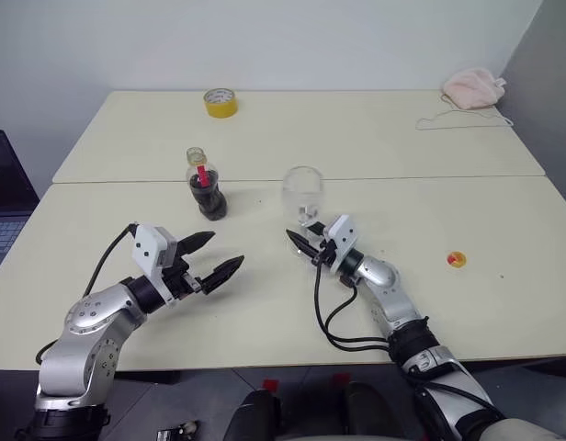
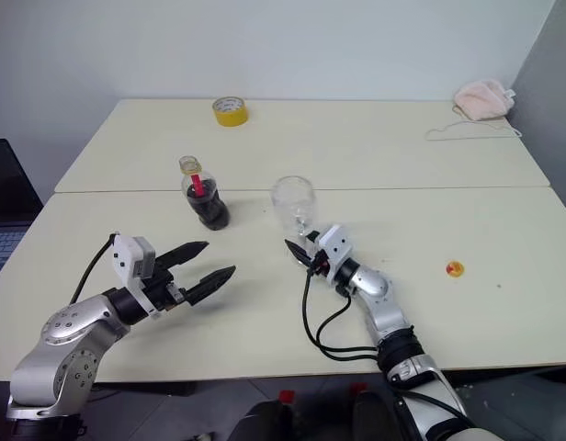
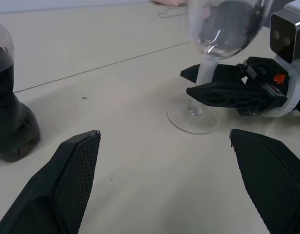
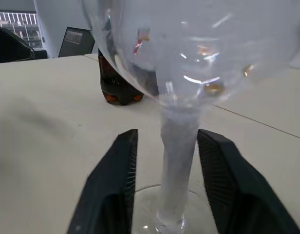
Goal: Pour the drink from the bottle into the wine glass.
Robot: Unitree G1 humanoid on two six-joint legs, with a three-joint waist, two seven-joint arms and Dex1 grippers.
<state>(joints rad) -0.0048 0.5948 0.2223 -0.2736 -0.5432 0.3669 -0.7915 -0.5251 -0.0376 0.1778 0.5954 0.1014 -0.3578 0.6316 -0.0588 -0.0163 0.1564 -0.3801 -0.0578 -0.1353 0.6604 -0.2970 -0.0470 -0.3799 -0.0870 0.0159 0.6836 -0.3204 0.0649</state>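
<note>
The bottle (image 1: 207, 188) stands upright on the table (image 1: 127, 211), left of centre. Its mouth is uncapped and the dark drink (image 2: 209, 211) fills its lower body. To its right stands the wine glass (image 1: 304, 188), clear and empty. My right gripper (image 1: 301, 243) reaches in low from the front, with one finger on each side of the glass's stem (image 4: 179, 146). Its jaws are open, with a gap showing beside the stem. My left gripper (image 1: 226, 250) hovers wide open in front of the bottle, holding nothing, and faces the glass's foot (image 3: 193, 119).
A yellow tape roll (image 1: 220, 102) lies at the back of the table. A pink cloth (image 1: 473, 87) with a cord sits at the far right corner. A small orange-yellow cap (image 1: 457, 260) lies to the right. A dark laptop (image 1: 3, 202) is off the left edge.
</note>
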